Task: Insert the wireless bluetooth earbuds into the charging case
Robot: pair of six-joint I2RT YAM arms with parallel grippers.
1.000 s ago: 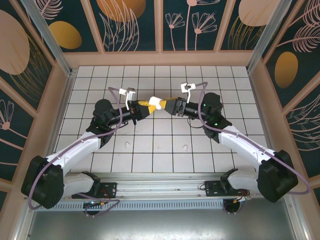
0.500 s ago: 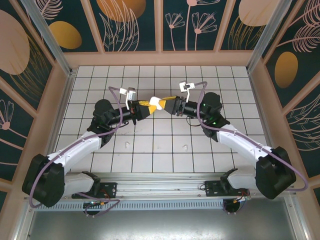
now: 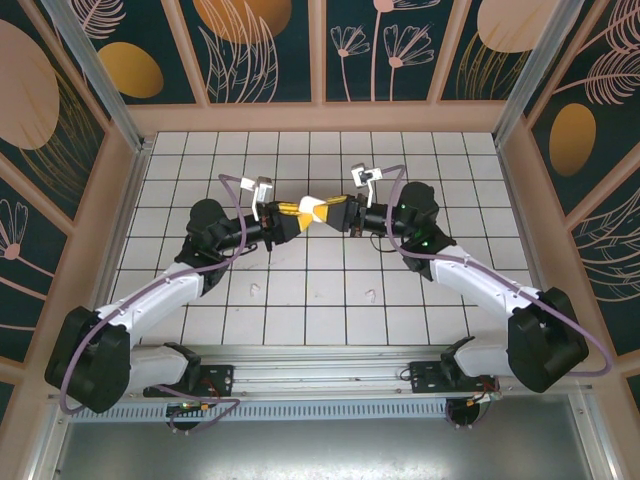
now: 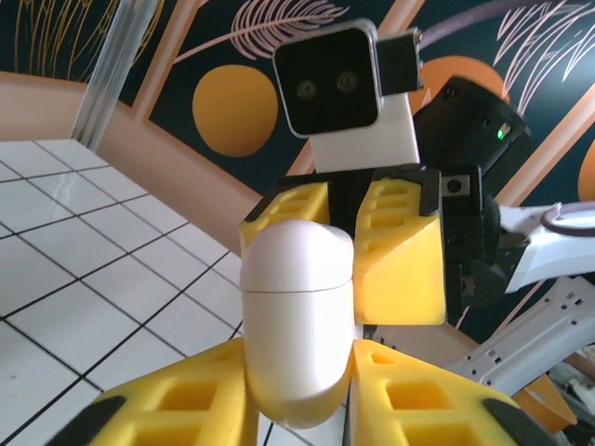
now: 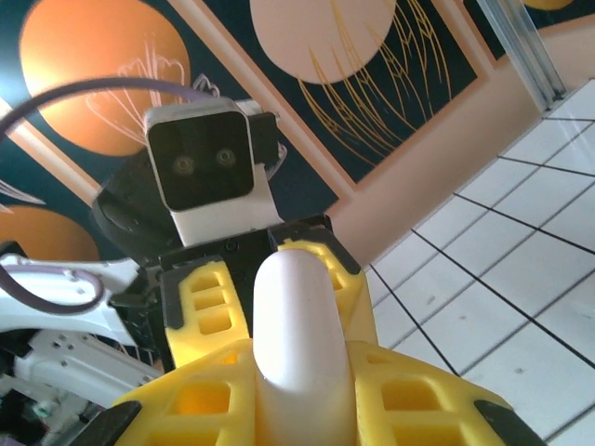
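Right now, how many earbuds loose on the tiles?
2. Left earbud on the tiles beside the left arm; right earbud beside the right arm. More may hide under the arms or in the case.

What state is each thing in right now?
White rounded plastic charging case: lid shut, held in the air between both claws.
Left claw: fingers flank the case; grip unclear.
Right claw: shut on the case.
Two tiny white plastic earbuds: loose on the tiled floor, outside the case.
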